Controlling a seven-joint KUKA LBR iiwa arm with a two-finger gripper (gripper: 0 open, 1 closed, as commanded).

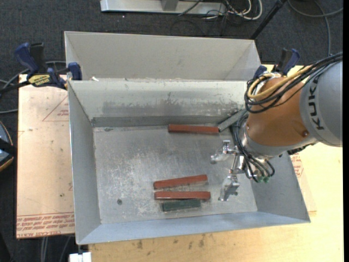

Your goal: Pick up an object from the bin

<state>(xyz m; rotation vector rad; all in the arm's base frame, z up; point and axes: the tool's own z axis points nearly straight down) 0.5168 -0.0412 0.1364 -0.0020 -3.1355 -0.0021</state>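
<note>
- I see the gripper [224, 173] low in the right part of the bin [131, 157], its two fingers spread apart with nothing between them.
- Just to its left lie two flat reddish-brown bars, the upper bar [180, 182] and the lower bar [182, 196], side by side near the front wall.
- A dark green bar [180, 205] sits against the lower one.
- A third brown bar [192, 129] lies along the back wall.

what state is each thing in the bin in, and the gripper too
gripper: open, nothing between its fingers, over the bare floor on the right of the bin
back brown bar: lying flat along the foot of the back wall
middle brown bar: lying flat, slightly slanted
front brown bar: lying flat, close by the green one
dark green bar: lying flat, nearest the front wall
</note>
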